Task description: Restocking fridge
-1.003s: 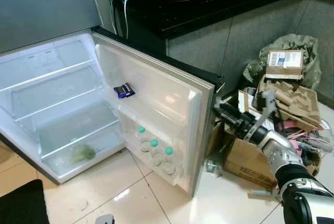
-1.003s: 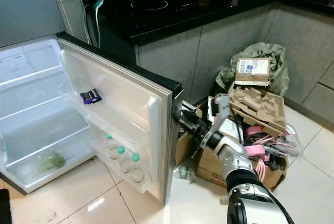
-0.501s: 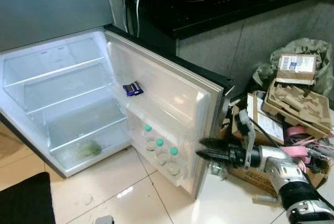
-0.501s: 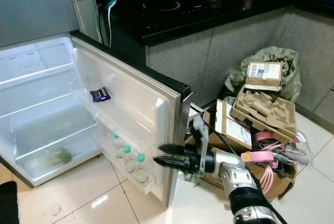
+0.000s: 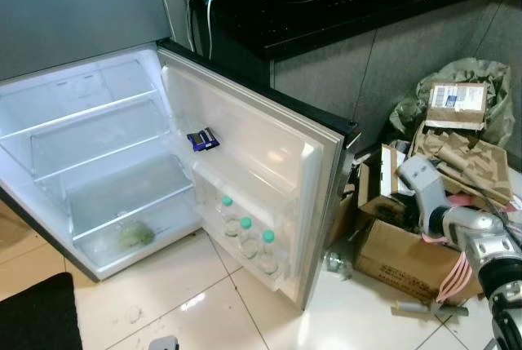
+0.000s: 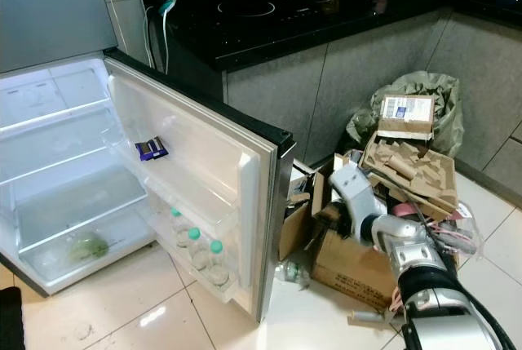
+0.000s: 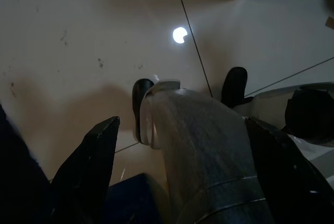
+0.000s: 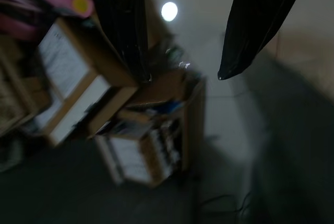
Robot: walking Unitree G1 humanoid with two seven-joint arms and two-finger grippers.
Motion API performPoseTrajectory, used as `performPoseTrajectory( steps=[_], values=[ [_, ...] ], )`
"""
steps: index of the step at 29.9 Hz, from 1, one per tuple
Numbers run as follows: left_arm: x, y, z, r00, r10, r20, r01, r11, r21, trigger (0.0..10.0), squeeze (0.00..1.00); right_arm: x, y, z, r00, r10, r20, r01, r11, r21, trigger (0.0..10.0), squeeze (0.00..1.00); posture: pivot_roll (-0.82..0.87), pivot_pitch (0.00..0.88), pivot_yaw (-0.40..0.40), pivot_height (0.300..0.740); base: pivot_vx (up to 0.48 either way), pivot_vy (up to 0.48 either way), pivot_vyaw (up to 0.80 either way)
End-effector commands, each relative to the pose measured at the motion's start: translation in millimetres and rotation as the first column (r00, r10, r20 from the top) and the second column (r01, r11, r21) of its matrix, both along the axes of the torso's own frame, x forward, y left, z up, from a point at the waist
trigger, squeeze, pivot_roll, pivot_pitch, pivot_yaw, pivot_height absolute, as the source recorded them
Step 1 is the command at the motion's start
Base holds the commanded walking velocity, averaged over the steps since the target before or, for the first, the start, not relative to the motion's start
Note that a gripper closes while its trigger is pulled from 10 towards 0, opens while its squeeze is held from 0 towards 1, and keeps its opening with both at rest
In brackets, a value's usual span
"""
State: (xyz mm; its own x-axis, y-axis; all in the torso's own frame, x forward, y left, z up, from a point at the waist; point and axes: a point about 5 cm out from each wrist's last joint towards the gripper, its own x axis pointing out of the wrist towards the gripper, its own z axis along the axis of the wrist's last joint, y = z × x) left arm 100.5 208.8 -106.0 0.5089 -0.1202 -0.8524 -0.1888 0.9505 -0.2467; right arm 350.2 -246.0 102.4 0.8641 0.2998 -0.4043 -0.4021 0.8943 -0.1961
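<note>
Right gripper (image 8: 198, 31): your fingers stood wide apart with nothing between them, aimed into the cardboard box (image 5: 400, 256) of packaged goods just beside the open fridge door (image 5: 269, 170); the left gripper (image 7: 177, 177), likewise spread and empty, hung over the floor tiles (image 5: 204, 301). You risked, by judgement, snagging the loose flaps and pink straps (image 5: 453, 272) heaped around the box, because the wrist view was blurred and the stock lay tightly packed. Door shelf: three green-capped bottles (image 5: 245, 240) stood in the lower bin, and a small dark packet (image 5: 202, 139) lay in the upper one. Fridge interior (image 5: 98, 162): only a green leafy item (image 5: 132, 237) rested on the bottom shelf.
</note>
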Motion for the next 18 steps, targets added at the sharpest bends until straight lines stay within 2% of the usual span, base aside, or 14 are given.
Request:
performPoseTrajectory(
  steps=[1,3,4,6,7,8,9,10,11,13,14,16,18],
  values=[
    [-3.6,2.9,-0.5,1.000,0.001,-0.013,-0.001,1.000,0.005,10.0,0.00,4.7,1.0,6.4,0.998,-0.033,0.052,0.032,0.999,0.024,10.0,0.00,-0.09,0.000,-0.019,0.740,0.000,0.000,0.00],
    [-2.9,2.9,-0.3,1.000,0.003,-0.010,-0.003,1.000,0.005,10.0,0.00,12.4,9.4,18.2,0.991,-0.044,0.123,0.031,0.994,0.102,10.0,0.00,-0.08,0.000,-0.019,0.740,0.000,0.000,0.00],
    [-2.9,2.9,-0.3,1.000,0.003,-0.010,-0.003,1.000,0.005,10.0,0.00,12.4,9.4,18.2,0.991,-0.044,0.123,0.031,0.994,0.102,10.0,0.00,-0.08,0.000,-0.019,0.740,0.000,0.000,0.00],
    [-2.9,2.8,-0.3,1.000,0.004,-0.009,-0.004,1.000,0.004,10.0,0.00,20.5,21.7,29.6,0.982,-0.044,0.182,0.011,0.984,0.177,10.0,0.00,-0.08,0.000,-0.016,0.740,0.000,0.000,0.00],
    [-3.0,2.9,-0.3,1.000,0.004,-0.010,-0.004,1.000,0.004,10.0,0.00,23.5,27.7,33.2,0.980,-0.038,0.198,-0.002,0.981,0.194,7.4,0.00,-0.08,0.000,-0.016,0.740,0.000,0.000,0.00],
    [-3.2,2.9,-0.4,1.000,0.004,-0.010,-0.004,1.000,0.004,10.0,0.00,25.8,32.7,35.3,0.978,-0.033,0.205,-0.009,0.980,0.199,6.5,0.00,-0.08,0.000,-0.017,0.740,0.000,0.000,0.00],
    [-3.4,3.0,-0.4,1.000,0.004,-0.011,-0.004,1.000,0.005,10.0,0.00,27.6,37.8,37.0,0.977,-0.022,0.212,-0.021,0.979,0.201,4.6,0.00,-0.08,0.000,-0.017,0.740,0.000,0.000,0.00],
    [-3.6,3.1,-0.4,1.000,0.007,-0.011,-0.006,1.000,0.004,10.0,0.00,29.6,43.5,38.5,0.976,-0.016,0.216,-0.030,0.978,0.206,4.0,0.00,-0.08,0.000,-0.018,0.740,0.000,0.000,0.00],
    [-3.8,3.2,-0.5,1.000,0.008,-0.011,-0.008,1.000,0.004,10.0,0.00,30.9,47.1,39.5,0.976,-0.012,0.218,-0.035,0.977,0.209,4.0,0.00,-0.08,0.000,-0.018,0.740,0.000,0.000,0.00],
    [-3.9,3.3,-0.5,1.000,0.011,-0.010,-0.011,1.000,0.004,10.0,0.00,32.5,51.6,40.5,0.975,-0.008,0.222,-0.039,0.978,0.205,4.0,0.00,-0.07,0.000,-0.020,0.740,0.000,0.000,0.00],
    [-4.1,3.5,-0.4,1.000,0.013,-0.010,-0.013,1.000,0.004,10.0,0.00,34.1,57.4,41.5,0.975,0.005,0.222,-0.051,0.978,0.201,10.0,0.00,-0.07,0.000,-0.020,0.740,0.000,0.000,0.00],
    [-4.6,4.4,-0.3,1.000,0.019,-0.008,-0.019,1.000,0.004,10.0,0.00,37.0,75.8,44.7,0.970,0.068,0.232,-0.117,0.972,0.202,10.0,0.00,-0.07,0.000,-0.020,0.740,0.000,0.000,0.00],
    [-4.9,4.7,-0.3,1.000,0.020,-0.008,-0.020,1.000,0.004,10.0,0.00,37.0,80.8,45.2,0.968,0.096,0.233,-0.146,0.967,0.208,10.0,0.00,-0.07,0.000,-0.020,0.740,0.000,0.000,0.00]
  ],
)
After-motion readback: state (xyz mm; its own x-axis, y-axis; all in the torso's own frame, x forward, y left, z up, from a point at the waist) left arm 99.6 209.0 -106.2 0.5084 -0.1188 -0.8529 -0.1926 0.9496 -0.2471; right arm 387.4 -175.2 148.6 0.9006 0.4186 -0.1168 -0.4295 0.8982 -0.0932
